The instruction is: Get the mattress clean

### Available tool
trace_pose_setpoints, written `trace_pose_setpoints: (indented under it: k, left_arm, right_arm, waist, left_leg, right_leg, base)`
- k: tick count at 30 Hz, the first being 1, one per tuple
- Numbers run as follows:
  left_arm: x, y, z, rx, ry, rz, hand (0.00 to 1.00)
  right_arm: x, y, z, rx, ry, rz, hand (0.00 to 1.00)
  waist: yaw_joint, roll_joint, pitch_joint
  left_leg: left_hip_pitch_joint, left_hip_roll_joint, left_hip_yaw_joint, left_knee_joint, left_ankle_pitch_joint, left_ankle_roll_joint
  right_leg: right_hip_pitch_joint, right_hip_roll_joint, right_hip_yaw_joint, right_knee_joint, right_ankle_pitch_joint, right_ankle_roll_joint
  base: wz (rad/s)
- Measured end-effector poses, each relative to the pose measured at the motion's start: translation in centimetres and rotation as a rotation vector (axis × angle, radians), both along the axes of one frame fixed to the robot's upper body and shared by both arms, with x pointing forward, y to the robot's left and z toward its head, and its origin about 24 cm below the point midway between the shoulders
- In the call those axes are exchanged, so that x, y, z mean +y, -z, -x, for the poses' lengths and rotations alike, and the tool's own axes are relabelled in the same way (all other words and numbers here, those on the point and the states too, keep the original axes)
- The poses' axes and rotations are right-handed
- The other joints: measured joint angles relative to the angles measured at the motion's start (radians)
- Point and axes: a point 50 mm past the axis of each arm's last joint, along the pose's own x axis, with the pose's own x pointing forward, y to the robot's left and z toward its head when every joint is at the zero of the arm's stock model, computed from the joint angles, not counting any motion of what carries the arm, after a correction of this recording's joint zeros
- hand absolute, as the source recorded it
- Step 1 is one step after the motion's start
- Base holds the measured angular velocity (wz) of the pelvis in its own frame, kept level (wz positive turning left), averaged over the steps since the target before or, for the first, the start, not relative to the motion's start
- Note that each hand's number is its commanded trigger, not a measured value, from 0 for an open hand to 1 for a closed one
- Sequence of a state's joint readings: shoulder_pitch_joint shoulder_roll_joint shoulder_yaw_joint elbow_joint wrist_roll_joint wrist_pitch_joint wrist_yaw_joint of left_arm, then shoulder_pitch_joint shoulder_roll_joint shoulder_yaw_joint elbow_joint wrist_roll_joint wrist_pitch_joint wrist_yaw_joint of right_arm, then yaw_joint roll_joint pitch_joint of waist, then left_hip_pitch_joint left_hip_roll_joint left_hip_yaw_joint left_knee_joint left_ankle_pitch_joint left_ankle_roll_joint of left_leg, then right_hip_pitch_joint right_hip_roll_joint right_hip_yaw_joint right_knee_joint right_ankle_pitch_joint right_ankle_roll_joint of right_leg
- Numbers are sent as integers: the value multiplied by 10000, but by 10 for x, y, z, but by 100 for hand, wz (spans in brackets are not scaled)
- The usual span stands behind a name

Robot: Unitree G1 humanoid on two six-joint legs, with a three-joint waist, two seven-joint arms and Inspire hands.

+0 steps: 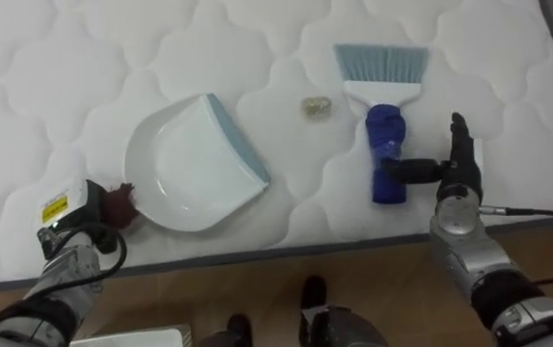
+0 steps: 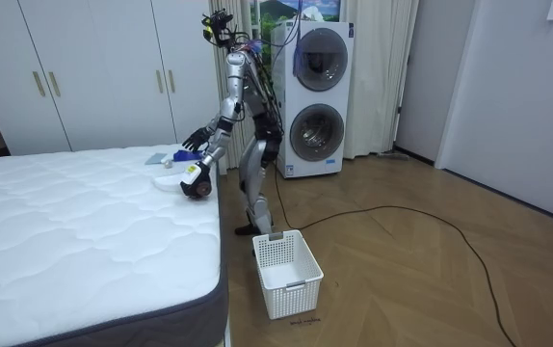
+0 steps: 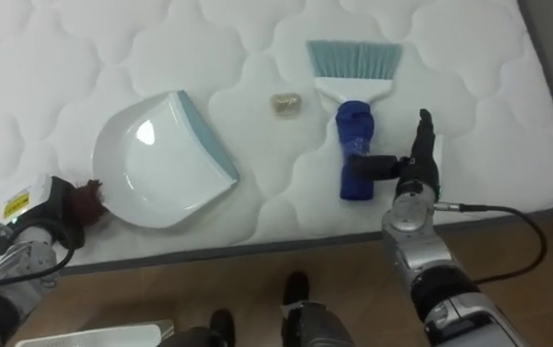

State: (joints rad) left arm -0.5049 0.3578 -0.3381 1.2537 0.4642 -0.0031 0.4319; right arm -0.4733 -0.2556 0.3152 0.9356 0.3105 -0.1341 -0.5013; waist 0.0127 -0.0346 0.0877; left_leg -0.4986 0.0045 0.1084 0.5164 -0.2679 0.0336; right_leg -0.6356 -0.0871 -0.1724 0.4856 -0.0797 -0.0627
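On the white quilted mattress (image 1: 55, 87) lies a white dustpan (image 1: 185, 164) with a blue lip facing the far right. My left hand (image 1: 89, 214) is at the pan's near-left end, fingers curled against it where the handle would be. A brush (image 1: 384, 106) with pale blue bristles and a dark blue handle lies to the right, bristles pointing away from me. My right hand (image 1: 460, 164) is moving beside the handle with fingers straight and its thumb touching the handle's near end. A small crumpled scrap (image 1: 317, 107) lies between pan and brush. The robot stands at the bed's side (image 2: 243, 116).
The mattress's grey front edge (image 1: 257, 255) runs just before me, with wood floor below. A white basket (image 2: 286, 275) stands on the floor beside the bed. Stacked washing machines (image 2: 315, 96) and wardrobes (image 2: 93, 67) line the far wall.
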Motion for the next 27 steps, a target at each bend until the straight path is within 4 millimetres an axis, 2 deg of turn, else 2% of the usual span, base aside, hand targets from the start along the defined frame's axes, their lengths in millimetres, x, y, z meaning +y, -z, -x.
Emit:
trace_pose_setpoints:
  k: [6,12,26,27]
  left_arm:
    - [-5,-2,-5,-103,38,83,100]
    - [-16,0,-7,-161,201,323,100]
    - [-26,6,-6,368,495,489,100]
    - [-27,7,-6,453,516,535,100]
  right_arm:
    - [7,0,-2,26,-227,20,0]
    - [10,-4,-6,-65,-383,-11,0]
    - [9,4,-4,506,-1004,361,0]
    - [8,5,-4,606,-1101,552,22]
  waist:
    - [145,59,34]
    - [232,326,58]
    - [225,337,52]
    - [212,354,42]
  left_leg:
    - [-168,7,-7,33,0,-1]
    - [-238,11,-19,107,3,3]
    - [-208,-13,-10,208,8,19]
    - [-238,-18,-22,222,8,17]
  right_leg:
    - [-132,-12,-84,6,-2,-21]
    - [-144,-105,-257,23,-19,-19]
    - [-112,-179,-266,328,-79,-49]
    - [-115,-181,-314,320,-68,-66]
  base:
    - [3]
    - [6]
    - [3]
    - [7]
